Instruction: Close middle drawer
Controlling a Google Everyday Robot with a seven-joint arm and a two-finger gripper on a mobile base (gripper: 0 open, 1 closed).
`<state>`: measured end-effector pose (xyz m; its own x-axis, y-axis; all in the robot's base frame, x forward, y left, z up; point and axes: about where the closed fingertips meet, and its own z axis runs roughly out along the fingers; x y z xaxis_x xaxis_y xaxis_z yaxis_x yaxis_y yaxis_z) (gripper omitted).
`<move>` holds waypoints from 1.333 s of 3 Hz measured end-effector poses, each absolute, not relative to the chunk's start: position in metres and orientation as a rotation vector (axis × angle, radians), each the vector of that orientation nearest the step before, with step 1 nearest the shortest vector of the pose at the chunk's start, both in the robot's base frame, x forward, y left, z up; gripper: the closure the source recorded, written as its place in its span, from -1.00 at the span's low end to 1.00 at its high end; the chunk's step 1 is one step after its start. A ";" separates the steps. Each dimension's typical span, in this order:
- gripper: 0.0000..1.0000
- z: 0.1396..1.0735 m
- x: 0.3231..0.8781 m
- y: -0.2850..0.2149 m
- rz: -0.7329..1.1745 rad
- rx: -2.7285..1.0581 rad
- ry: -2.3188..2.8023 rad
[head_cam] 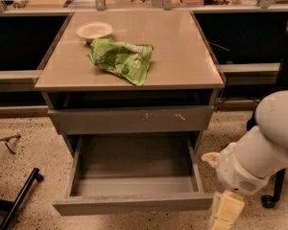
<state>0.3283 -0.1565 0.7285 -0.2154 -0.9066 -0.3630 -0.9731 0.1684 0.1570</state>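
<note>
One cabinet [182, 56] carries one pale bowl [94, 30] and one crumpled green bag [121, 59] on top, two drawers in its front — one scratched drawer front [132, 120], one middle drawer [134, 204] pulled out beneath — and one gripper [226, 212] sits low beside the cabinet's right.

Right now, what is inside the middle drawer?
The middle drawer shows only bare floor; its rear hides under the upper drawer. The end effector sits right of its front.
</note>
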 end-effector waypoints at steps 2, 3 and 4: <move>-1.00 0.602 0.329 -0.126 0.722 -1.978 2.159; -1.00 0.602 0.329 -0.126 0.722 -1.978 2.159; -1.00 0.592 0.329 -0.123 0.739 -1.986 2.166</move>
